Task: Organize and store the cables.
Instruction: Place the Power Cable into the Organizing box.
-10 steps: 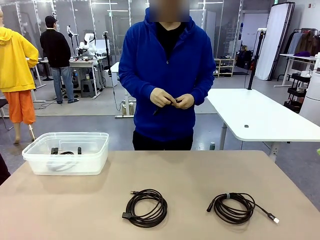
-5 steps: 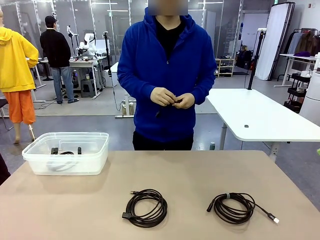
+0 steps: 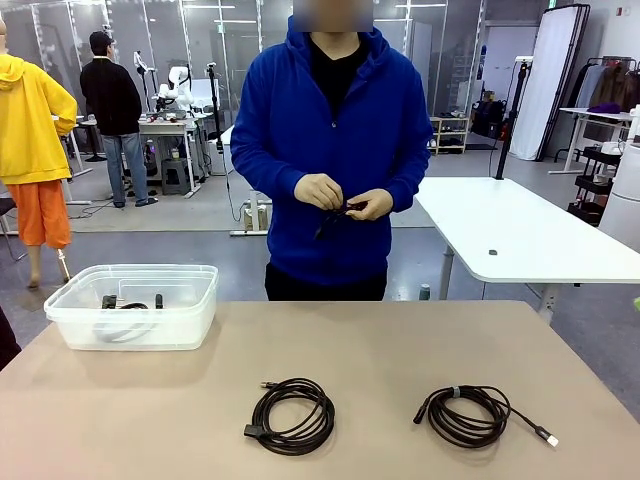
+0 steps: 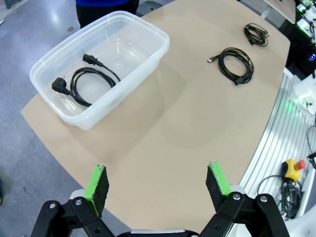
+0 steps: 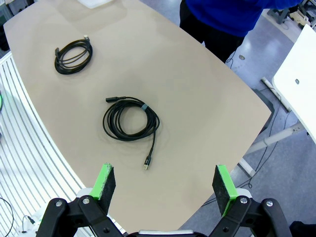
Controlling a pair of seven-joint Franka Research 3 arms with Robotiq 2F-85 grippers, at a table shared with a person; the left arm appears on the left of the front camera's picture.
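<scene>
Cables, 3 counted: middle coil (image 3: 290, 416) and tied coil (image 3: 465, 416) lie loose & well apart on the table (image 3: 400, 340) nr the robot's edge, while binned coil (image 4: 89, 81) sits in the 1 clear bin (image 3: 130, 272) at the far-left corner. Step in hand looks like lining up the next pick: left gripper (image 4: 158, 180) and right gripper (image 5: 164, 180) hang high w/ jaws wide apart, nothing between, so next move calls for one to drop over a coil, pinch the bundle and carry it to the bin. Person's hands (image 3: 318, 190) meet at belly height on a small dark thing, poss. a 4th cord.
</scene>
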